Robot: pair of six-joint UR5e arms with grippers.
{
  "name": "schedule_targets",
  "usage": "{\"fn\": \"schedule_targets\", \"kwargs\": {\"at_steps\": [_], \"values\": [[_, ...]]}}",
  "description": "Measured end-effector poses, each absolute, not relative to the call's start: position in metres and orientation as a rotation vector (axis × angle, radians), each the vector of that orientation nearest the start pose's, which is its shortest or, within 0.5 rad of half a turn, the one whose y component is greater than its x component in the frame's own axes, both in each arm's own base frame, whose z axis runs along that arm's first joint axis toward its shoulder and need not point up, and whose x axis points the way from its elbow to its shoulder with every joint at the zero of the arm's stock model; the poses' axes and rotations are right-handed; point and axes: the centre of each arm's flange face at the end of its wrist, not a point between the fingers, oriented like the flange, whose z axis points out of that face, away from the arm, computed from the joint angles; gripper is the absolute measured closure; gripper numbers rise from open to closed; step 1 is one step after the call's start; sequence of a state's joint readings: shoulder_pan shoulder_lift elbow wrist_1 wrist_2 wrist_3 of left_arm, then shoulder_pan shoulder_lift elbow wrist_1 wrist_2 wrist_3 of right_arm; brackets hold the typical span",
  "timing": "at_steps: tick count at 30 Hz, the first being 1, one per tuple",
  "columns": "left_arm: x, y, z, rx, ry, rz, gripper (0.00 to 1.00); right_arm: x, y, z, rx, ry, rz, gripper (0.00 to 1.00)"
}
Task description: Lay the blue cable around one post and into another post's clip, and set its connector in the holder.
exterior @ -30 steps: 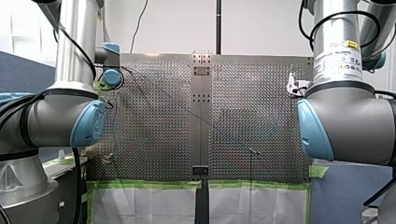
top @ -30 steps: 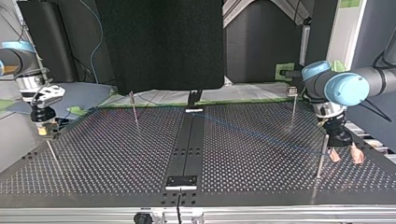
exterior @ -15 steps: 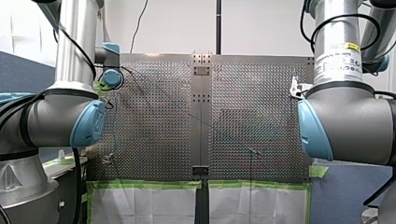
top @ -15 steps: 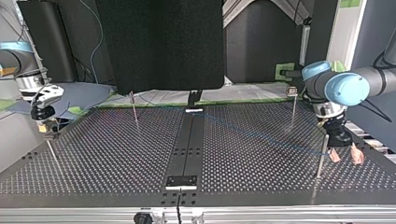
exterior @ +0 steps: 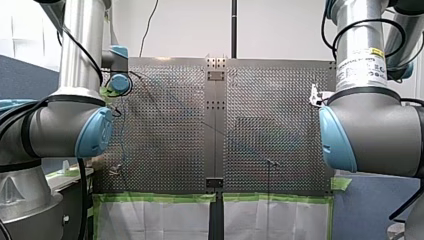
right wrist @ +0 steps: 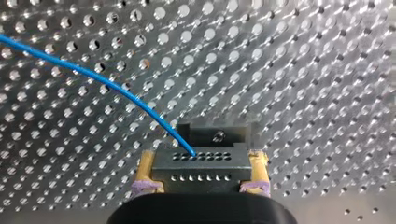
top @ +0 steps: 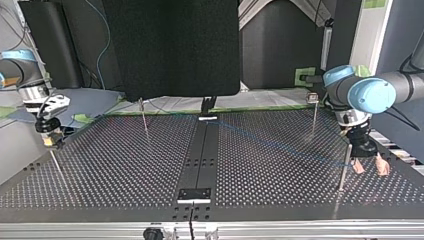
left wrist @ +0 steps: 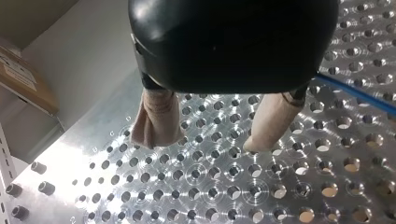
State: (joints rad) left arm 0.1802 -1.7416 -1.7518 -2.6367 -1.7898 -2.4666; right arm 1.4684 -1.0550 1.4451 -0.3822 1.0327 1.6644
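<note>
Yellow pads, purple at their base, and my right hand (right wrist: pixel 201 170) is clamped tight on the dark connector (right wrist: pixel 201 158), one pad on each end of the block, its two rows of small holes facing out. Out of the far row springs the blue cable (right wrist: pixel 93 77), arcing up and away over the perforated counter (right wrist: pixel 327 70). In the top view that right hand hangs low at the counter's left edge, just above a thin post (top: pixel 56 165).

On the other side, my left hand (left wrist: pixel 212 135) is released: beige fingers (left wrist: pixel 156 119) spread wide, nothing between them, tips close over the counter's holes. The blue cable slips past just beside one finger, apart from it. In the top view the left hand hovers just beside the near post (top: pixel 343 167) at the right. The cable shows there as a faint blue line slanting across the counter from near the centre strip (top: pixel 200 160) toward that post. Whether it wraps around the post, I cannot tell. Two far posts, one (top: pixel 144 115) left of the strip and one (top: pixel 314 112) right of it, stand well apart from both hands.
</note>
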Motion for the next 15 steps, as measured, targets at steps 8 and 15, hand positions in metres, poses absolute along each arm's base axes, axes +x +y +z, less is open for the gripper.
{"fn": "schedule_targets", "kwargs": {"at_steps": [8,15], "values": [[0.5629,-0.0107,0.3624,-0.886,1.129,-0.435,0.00,0.1193,-0.6749,0.2868,1.496,-1.037,1.603,1.00],[0.5630,-0.0105,0.3625,-0.886,1.128,-0.434,0.00,0.1173,-0.6768,0.2876,1.486,-1.028,1.607,1.00]]}}
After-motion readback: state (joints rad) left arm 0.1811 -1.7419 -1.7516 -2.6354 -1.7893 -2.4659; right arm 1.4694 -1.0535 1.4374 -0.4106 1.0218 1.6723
